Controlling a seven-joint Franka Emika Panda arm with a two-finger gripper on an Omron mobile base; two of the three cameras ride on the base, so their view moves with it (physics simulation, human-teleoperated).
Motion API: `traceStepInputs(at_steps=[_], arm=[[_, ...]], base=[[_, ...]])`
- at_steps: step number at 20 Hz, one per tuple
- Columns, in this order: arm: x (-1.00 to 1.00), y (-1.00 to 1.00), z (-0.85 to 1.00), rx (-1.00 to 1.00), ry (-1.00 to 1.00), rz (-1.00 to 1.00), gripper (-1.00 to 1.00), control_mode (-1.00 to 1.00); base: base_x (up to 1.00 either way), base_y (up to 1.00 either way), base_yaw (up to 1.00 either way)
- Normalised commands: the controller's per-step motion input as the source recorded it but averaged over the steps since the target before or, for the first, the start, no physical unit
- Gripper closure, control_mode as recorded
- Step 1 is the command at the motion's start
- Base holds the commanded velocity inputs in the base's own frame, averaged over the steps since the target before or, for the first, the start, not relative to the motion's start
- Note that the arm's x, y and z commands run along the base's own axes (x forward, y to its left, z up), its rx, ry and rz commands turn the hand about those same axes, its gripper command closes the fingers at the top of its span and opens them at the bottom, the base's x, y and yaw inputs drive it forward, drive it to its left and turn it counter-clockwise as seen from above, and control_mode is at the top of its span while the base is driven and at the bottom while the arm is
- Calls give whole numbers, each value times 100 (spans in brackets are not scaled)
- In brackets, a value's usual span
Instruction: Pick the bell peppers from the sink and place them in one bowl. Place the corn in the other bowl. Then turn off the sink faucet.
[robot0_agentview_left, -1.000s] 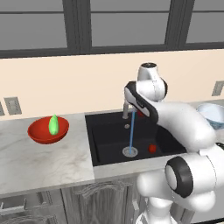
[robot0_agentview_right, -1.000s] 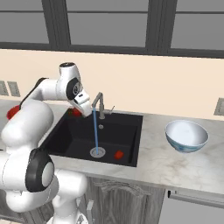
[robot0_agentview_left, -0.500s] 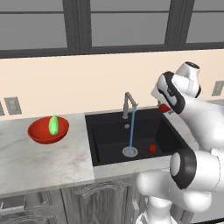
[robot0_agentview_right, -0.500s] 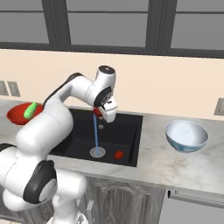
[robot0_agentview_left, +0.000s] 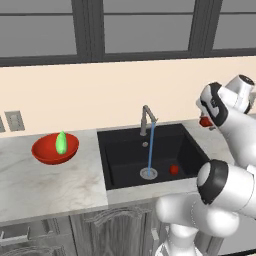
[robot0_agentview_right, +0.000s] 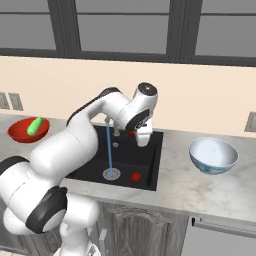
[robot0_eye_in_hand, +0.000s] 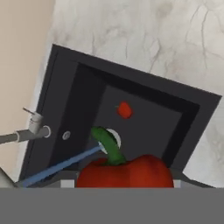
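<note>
bell pepper (robot0_eye_in_hand: 127, 171) | clenched in jaws | carried from faucet (robot0_agentview_left: 146, 119) toward sink's (robot0_agentview_left: 125, 145) right rim

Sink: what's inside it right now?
In the sink: one red bell pepper beside the drain, with the faucet stream landing on the drain. The near wall hides the front strip of the floor.

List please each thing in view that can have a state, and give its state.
Claw: shut on a bell pepper, raised above the sink.
Second bell pepper: lying in the sink.
Sink faucet: on, water running.
Corn: in the red bowl.
White-and-blue bowl: empty.
</note>
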Motion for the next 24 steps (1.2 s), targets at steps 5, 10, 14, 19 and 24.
traceStepInputs(at_steps=[5, 10, 14, 19, 24], arm=[[14, -56, -14, 1, 0, -33, 100, -100], [15, -48, -13, 0, 0, -33, 100, -100], [13, -47, -1, 5, -1, -33, 100, -100], [13, -54, 0, 8, 0, -29, 100, -100], [7, -51, 0, 7, 1, -14, 100, -100]], base=[[0, 0, 0], [0, 0, 0], [0, 0, 0], [0, 0, 0], [0, 0, 0]])
